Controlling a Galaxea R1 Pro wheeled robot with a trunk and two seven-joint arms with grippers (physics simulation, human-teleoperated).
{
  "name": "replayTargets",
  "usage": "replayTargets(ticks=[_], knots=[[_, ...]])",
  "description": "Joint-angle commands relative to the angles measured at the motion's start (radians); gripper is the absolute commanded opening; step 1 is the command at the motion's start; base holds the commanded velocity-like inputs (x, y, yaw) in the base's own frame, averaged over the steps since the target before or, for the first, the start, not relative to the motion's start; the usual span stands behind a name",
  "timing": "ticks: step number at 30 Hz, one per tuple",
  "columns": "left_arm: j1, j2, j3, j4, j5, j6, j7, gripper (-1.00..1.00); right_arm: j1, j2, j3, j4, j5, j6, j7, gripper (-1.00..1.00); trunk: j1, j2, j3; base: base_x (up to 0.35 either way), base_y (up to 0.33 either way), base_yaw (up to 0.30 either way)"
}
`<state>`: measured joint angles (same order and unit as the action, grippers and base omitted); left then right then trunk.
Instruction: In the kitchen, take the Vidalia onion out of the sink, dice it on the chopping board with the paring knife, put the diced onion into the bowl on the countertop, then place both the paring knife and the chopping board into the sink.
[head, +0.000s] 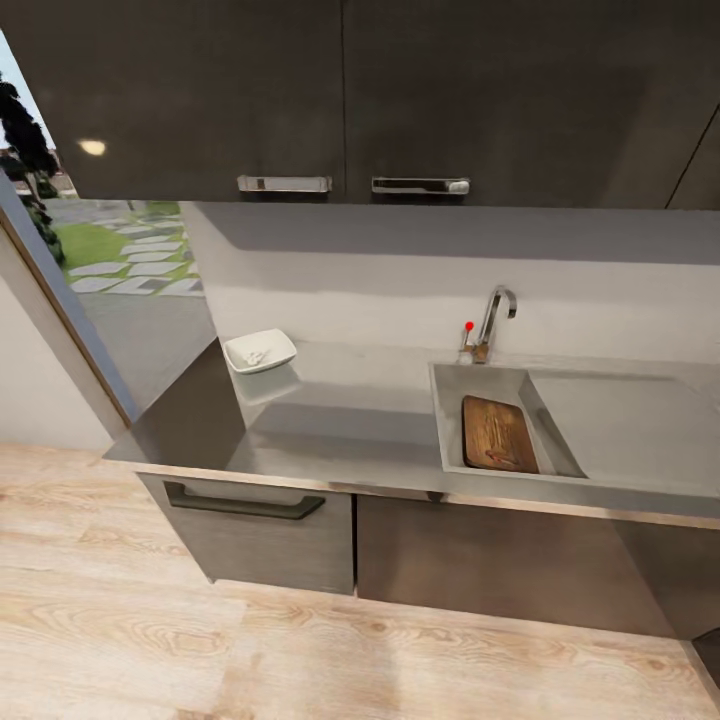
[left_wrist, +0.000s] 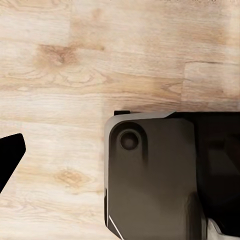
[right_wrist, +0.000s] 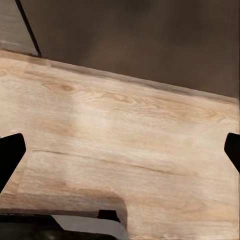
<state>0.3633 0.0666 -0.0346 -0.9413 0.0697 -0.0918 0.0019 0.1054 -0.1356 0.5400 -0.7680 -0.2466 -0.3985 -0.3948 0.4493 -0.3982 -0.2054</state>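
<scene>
Right gripper (right_wrist: 120, 150) hangs wide apart above the pale wood floor (right_wrist: 125, 125); the left gripper's (left_wrist: 10, 155) spread cannot be told. Chopping board (head: 498, 434) lies inside the sink (head: 455, 395); the bowl (head: 260, 351) sits on the countertop (head: 340, 420).

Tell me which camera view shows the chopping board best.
The head view: the chopping board lies inside the sink, seen from above with its whole top face in sight. Both wrist views look down at the wood floor instead.
</scene>
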Motion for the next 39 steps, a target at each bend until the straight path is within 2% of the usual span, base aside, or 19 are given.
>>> replayTargets(ticks=[1, 2, 5, 7, 10, 14, 28, 39], knots=[[0.0, 0.001, -0.002, -0.001, 0.008, -0.002, 0.001, 1.0, -0.001, 0.005, 0.006, 0.025, -0.01, -0.022, 0.001, 1.0, 0.001, -0.002, -0.001, 0.0, 0.0, 0.0], [0.0, 0.001, -0.002, -0.001, 0.008, -0.002, 0.001, 1.0, 0.0, 0.035, 0.006, 0.104, -0.008, -0.085, 0.013, 1.0, 0.001, -0.002, -0.001, 0.0, 0.0, 0.0], [0.0, 0.001, -0.002, -0.003, 0.009, -0.002, 0.001, 1.0, 0.0, 0.043, 0.004, 0.125, -0.008, -0.1, 0.014, 1.0, 0.001, -0.002, -0.001, 0.0, 0.0, 0.0], [0.0, 0.001, -0.002, -0.002, 0.009, -0.002, 0.001, 1.0, 0.0, 0.043, -0.002, 0.132, -0.014, -0.1, 0.013, 1.0, 0.001, -0.002, 0.002, 0.0, 0.0, 0.0], [0.0, 0.001, -0.002, -0.002, 0.009, -0.002, 0.001, 1.0, 0.0, 0.044, -0.007, 0.138, -0.058, -0.1, 0.014, 1.0, 0.001, -0.002, 0.006, 0.0, 0.0, 0.0], [0.0, 0.001, -0.002, 0.002, 0.009, -0.002, 0.001, 1.0, 0.0, 0.044, -0.008, 0.142, -0.073, -0.1, 0.014, 1.0, 0.001, -0.002, 0.013, 0.0, 0.0, 0.0], [-0.024, 0.001, -0.001, 0.024, 0.01, -0.002, 0.001, 1.0, 0.0, 0.043, -0.009, 0.148, -0.078, -0.1, 0.014, 1.0, 0.001, -0.002, 0.035, 0.0, 0.0, 0.0], [-0.024, 0.002, 0.001, 0.022, 0.01, -0.002, 0.001, 1.0, 0.0, 0.057, -0.009, 0.148, -0.077, -0.1, 0.014, 1.0, 0.001, -0.002, 0.052, 0.0, 0.0, 0.0]])
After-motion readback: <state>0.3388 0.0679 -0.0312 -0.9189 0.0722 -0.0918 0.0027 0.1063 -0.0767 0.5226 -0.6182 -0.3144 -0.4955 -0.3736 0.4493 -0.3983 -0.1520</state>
